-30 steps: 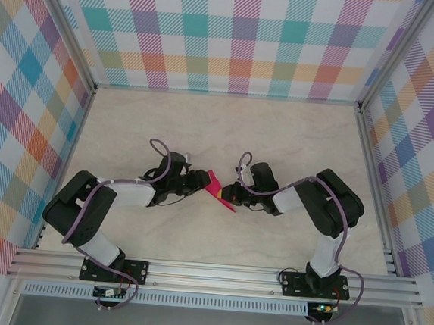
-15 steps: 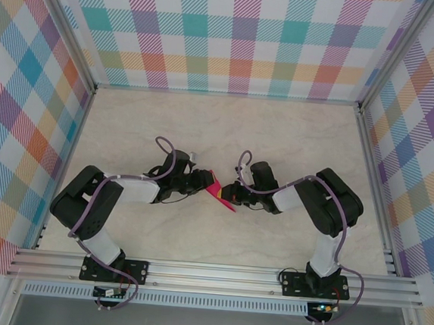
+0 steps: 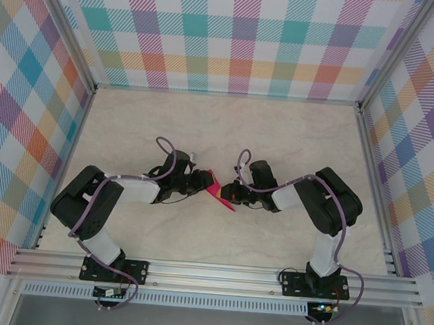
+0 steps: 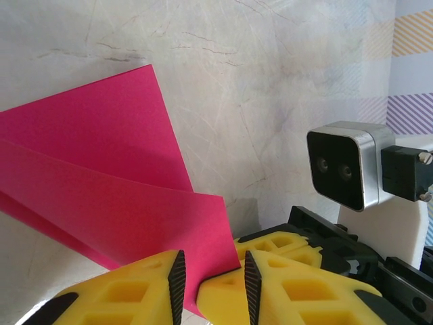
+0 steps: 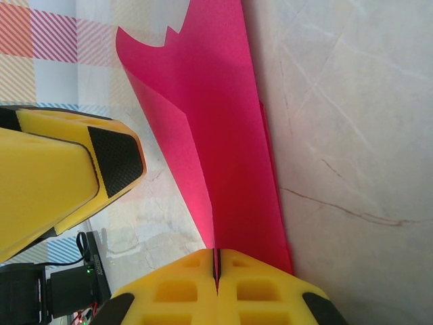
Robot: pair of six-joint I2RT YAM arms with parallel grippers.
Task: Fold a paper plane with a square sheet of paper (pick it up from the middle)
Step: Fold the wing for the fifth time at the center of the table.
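Observation:
The magenta-pink sheet of paper (image 3: 219, 190) is folded into creased layers, a narrow pointed paper plane shape, and sits at the table's middle between both grippers. My right gripper (image 3: 229, 193) is shut on its folded edge (image 5: 223, 149), fingertips (image 5: 218, 252) pressed together with the paper coming out of them. My left gripper (image 3: 205, 183) faces it from the left. In the left wrist view its jaws (image 4: 213, 261) stand a little apart, with nothing between the black pads and the paper showing beyond the gap.
The marble-patterned tabletop (image 3: 227, 133) is bounded by aluminium rails and plaid walls (image 3: 236, 35). The right wrist's camera housing (image 4: 346, 164) sits close in front of my left gripper. The left fingertip pad (image 5: 115, 159) is just beside the paper.
My left arm's elbow has shifted slightly to the right and its jaws have narrowed slightly beside the paper. The right gripper has stayed shut in place.

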